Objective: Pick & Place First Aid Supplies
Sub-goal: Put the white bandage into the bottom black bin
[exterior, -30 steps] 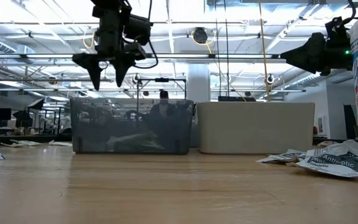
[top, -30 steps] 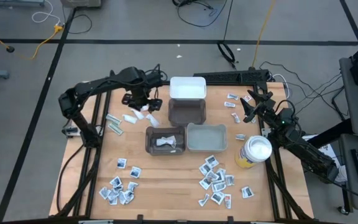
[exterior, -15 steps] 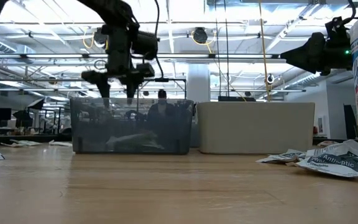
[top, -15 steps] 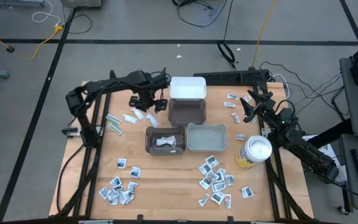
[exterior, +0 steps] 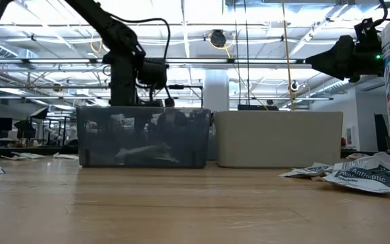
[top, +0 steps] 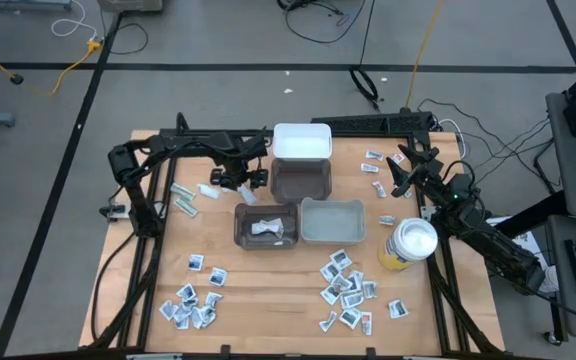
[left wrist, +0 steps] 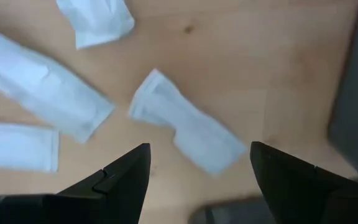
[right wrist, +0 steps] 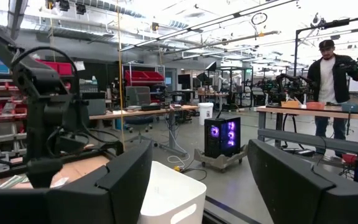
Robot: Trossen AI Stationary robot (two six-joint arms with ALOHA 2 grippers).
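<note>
Wooden tabletop on a grey workshop floor carries everything, and the far left of it holds narrow white strip wrappers lying flat near the left arm's base. Just right of them the left gripper hangs low over the wood with its fingers spread apart and nothing between them; its wrist view shows a crumpled white wrapper lying directly below the gap, with more wrappers beside it. Toward the front left a cluster of square sachets lies scattered. At the middle stand four bins: a white bin at the back, a dark bin in front of it, a second dark bin with a few white packets inside, and a pale bin beside that. Right of centre another heap of sachets lies near the front, beside a yellow canister. Small packets dot the back right, where the right gripper waits above the table edge, fingers apart and empty.
</note>
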